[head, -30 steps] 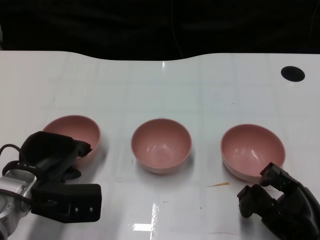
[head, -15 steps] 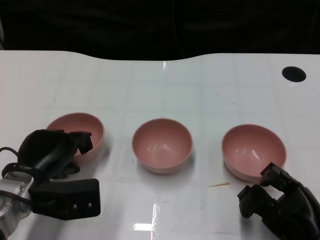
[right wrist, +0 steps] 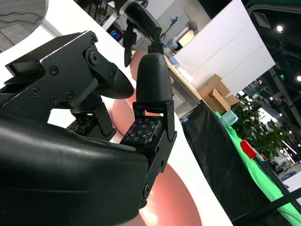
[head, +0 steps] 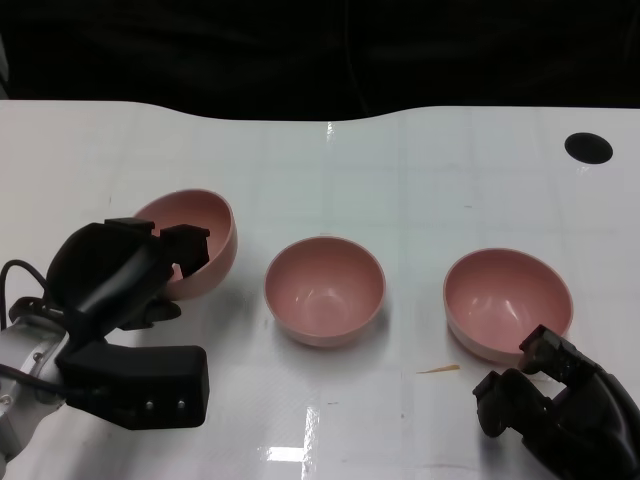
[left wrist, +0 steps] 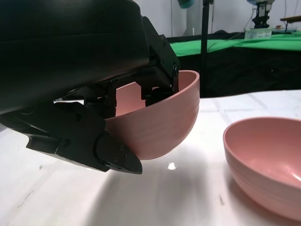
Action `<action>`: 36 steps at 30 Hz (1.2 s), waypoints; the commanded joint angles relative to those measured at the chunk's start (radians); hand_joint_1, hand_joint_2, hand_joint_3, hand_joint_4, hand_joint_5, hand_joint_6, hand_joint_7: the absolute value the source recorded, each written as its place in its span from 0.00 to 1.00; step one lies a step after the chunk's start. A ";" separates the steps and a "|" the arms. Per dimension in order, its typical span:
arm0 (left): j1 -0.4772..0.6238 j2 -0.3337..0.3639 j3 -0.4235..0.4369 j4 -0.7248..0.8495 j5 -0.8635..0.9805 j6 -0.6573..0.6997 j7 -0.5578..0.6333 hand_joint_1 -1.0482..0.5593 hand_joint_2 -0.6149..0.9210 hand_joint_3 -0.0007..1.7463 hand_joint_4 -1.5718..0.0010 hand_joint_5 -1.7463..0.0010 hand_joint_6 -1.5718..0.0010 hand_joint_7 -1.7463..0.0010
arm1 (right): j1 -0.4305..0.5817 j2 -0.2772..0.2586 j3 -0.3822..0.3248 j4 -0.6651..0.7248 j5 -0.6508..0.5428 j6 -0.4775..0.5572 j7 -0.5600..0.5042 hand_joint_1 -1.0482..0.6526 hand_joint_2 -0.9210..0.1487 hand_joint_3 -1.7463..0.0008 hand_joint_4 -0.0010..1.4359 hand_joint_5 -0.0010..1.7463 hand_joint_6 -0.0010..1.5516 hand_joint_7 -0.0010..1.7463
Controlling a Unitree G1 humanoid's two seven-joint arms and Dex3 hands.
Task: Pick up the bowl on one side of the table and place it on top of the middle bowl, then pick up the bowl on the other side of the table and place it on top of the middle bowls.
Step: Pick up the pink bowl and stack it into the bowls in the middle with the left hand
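Three pink bowls are in the head view. My left hand [head: 125, 275] grips the left bowl [head: 200, 240] by its rim and holds it tilted above the table; the left wrist view shows that bowl [left wrist: 160, 122] lifted, with fingers [left wrist: 157, 70] inside the rim and a thumb under its wall. The middle bowl [head: 324, 290] stands upright on the table, and it shows as well in the left wrist view [left wrist: 268, 165]. The right bowl [head: 508, 300] stands upright. Just in front of it my right hand [head: 555, 405] rests with fingers curled, holding nothing; the bowl's pink [right wrist: 164, 207] shows behind its fingers [right wrist: 150, 108].
The white table [head: 400, 180] has a curved far edge against a dark background. A round black hole [head: 586, 147] lies at its far right. A small tan sliver [head: 438, 369] lies in front of the right bowl.
My left hand has lifted the left bowl off the table, tilted it, and carried it up and toward the middle bowl. The right hand has not moved.
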 commanded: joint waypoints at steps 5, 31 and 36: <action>0.031 0.019 0.017 -0.025 -0.004 0.016 -0.029 0.68 0.99 0.03 0.54 0.04 0.53 0.20 | 0.000 -0.018 -0.013 0.002 0.011 0.004 0.004 0.60 0.39 0.33 0.60 1.00 0.59 0.76; -0.031 0.130 0.132 -0.399 -0.116 -0.062 -0.420 0.66 1.00 0.03 0.52 0.02 0.51 0.17 | -0.011 -0.027 -0.022 0.028 -0.002 -0.007 0.031 0.59 0.42 0.31 0.61 0.99 0.59 0.76; -0.059 0.129 0.133 -0.408 -0.115 -0.068 -0.458 0.66 0.99 0.02 0.53 0.00 0.54 0.13 | -0.010 -0.025 -0.020 0.028 -0.009 -0.017 0.030 0.58 0.41 0.30 0.60 1.00 0.58 0.76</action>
